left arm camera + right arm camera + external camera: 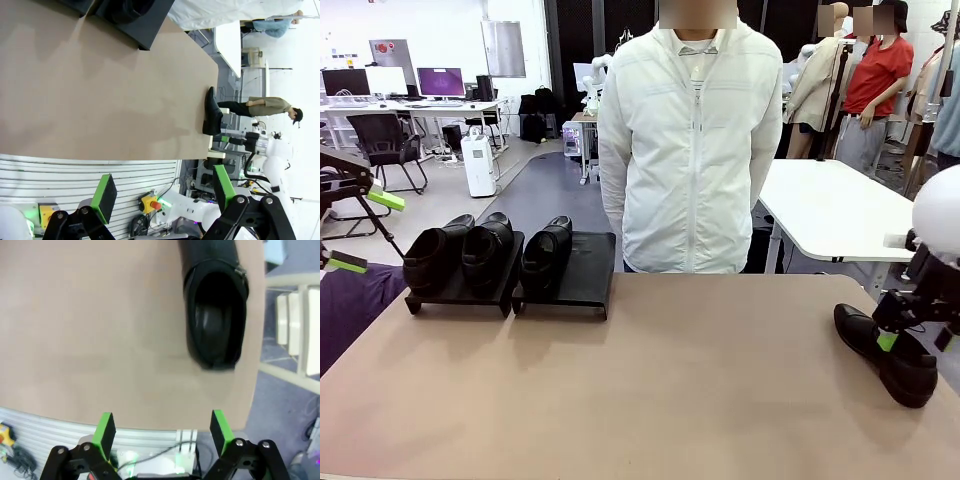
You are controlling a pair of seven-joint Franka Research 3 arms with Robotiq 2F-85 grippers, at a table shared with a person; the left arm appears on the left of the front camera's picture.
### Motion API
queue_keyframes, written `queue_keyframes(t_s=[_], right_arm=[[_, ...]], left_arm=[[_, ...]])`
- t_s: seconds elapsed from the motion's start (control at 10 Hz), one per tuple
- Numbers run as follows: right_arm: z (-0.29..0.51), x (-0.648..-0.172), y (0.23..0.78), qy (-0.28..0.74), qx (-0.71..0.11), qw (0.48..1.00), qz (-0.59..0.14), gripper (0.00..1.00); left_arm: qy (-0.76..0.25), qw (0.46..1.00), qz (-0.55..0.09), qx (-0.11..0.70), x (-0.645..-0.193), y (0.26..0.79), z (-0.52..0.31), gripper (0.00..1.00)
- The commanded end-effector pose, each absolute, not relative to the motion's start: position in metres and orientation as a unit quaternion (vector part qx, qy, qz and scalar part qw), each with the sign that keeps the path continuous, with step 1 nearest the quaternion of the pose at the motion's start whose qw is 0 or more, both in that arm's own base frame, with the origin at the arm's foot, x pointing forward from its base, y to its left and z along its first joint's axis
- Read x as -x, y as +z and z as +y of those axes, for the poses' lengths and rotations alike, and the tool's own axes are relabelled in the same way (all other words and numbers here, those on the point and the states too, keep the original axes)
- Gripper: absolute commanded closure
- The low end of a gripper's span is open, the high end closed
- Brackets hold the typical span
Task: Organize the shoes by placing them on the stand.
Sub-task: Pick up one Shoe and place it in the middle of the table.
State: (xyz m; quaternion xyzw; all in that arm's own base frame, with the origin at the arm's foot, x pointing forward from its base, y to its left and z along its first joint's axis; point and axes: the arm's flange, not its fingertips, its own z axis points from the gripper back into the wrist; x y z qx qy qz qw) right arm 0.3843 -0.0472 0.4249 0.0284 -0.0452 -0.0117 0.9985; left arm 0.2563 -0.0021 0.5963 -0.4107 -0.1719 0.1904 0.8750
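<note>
Shoes (pixel 485 250), glossy black leather, on matte stand (pixel 570 285); both pincers (pixel 162 432) released.

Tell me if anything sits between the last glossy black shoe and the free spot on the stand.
Nothing visible does: bare tan table separates the glossy black leather shoe from the matte-black stand's free right half.

floor: grey, darker strip (pixel 545 185) running toward the back
upper left: desk (pixel 410 105) with lit monitors (pixel 440 81), black office chair (pixel 388 148), white unit (pixel 478 165)
right: white table (pixel 840 210)
back wall: white at left, dark panels at centre
light: bright, even
</note>
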Motion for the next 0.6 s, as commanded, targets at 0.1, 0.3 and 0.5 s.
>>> queue_keyframes(t_s=[0.1,0.3,0.5], right_arm=[[-0.059,-0.424,0.388,-0.009,-0.020,0.999,-0.048,0.00],[-0.062,-0.433,0.378,-0.024,-0.017,0.998,-0.057,0.00],[-0.064,-0.439,0.371,-0.023,-0.017,0.998,-0.057,0.00]], left_arm=[[0.181,0.873,-0.174,0.418,-0.257,0.597,-0.001,0.00],[0.181,0.873,-0.174,0.418,-0.257,0.597,-0.001,0.00],[0.181,0.873,-0.174,0.418,-0.257,0.597,-0.001,0.00]])
